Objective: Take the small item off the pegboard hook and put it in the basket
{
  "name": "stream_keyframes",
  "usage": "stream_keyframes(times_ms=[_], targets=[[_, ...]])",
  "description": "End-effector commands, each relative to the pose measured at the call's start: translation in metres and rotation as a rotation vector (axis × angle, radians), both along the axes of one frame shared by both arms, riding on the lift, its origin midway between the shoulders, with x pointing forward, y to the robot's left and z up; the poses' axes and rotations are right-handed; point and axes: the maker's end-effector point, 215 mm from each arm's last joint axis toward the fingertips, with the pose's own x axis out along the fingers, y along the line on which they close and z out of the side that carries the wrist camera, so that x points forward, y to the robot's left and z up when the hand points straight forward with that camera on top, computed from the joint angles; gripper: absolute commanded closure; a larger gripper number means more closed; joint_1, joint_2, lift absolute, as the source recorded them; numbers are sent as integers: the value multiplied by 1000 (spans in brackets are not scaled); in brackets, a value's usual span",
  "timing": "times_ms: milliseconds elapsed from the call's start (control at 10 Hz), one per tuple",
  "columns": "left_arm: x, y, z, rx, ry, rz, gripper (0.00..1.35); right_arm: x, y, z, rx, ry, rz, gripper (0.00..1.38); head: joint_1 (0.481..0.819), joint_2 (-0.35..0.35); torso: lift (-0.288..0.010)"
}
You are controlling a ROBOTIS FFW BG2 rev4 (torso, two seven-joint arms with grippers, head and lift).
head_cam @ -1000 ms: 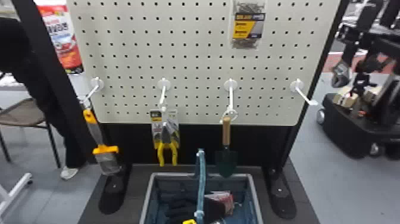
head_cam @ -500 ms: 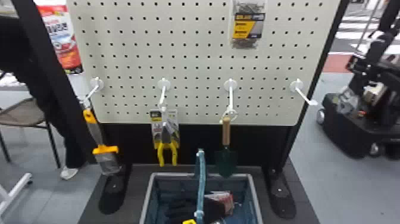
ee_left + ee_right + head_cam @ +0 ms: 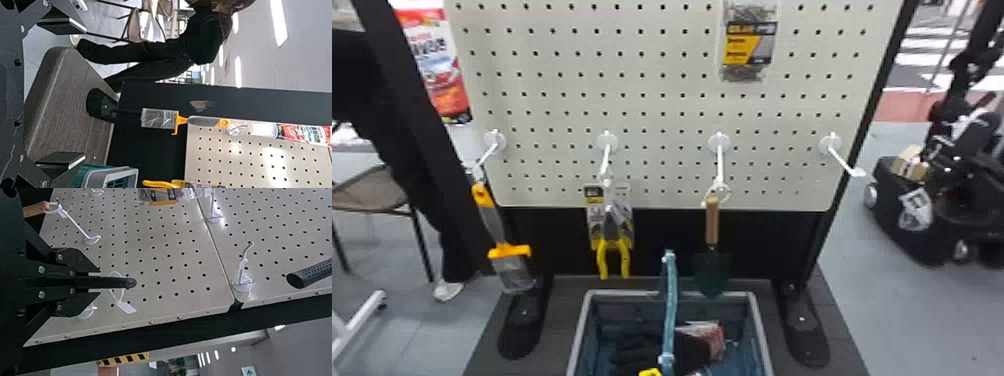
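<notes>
The small item (image 3: 124, 282), a black handle with a white tag loop, sits clamped in the right pincer (image 3: 100, 282), its long axis running out along the fingers. It looks free of the far-right hook (image 3: 841, 157) (judging by its bare end). The coming move turns on the basket (image 3: 578, 332), lower and to the left of that pincer. The left pincer (image 3: 85, 93), wide apart and holding nothing, waits at the board's left side.

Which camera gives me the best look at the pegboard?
The head view: it faces the pegboard and takes in four white hooks in a row. The left wrist view shows part of it, turned sideways; the right wrist view shows it slanted, along an edge.
</notes>
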Motion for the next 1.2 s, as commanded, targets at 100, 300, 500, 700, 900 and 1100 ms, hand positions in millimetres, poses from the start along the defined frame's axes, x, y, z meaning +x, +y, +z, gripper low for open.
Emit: stream_keyframes(times_ms=[100, 300, 500, 700, 900, 1100], targets=[[1, -1, 0, -1, -1, 1, 170, 0, 1, -31, 85, 39, -23, 1271, 549, 0, -100], [1, 0, 0, -2, -2, 1, 170, 5, 16, -60, 134, 77, -9, 1271, 549, 0, -100], [1, 0, 0, -2, -2, 1, 170, 6, 25, -82, 190, 104, -23, 1271, 549, 0, -100], [2, 0, 1, -3, -4, -1, 170, 7, 47, -105, 249, 138, -9, 1271, 549, 0, -100], [3, -1, 1, -2, -6, -4, 170, 7, 58, -120, 286, 158, -5, 1271, 549, 0, -100], [3, 0, 1, -3, -6, -3, 170, 8, 70, -141, 330, 188, 8, 1271, 549, 0, -100]])
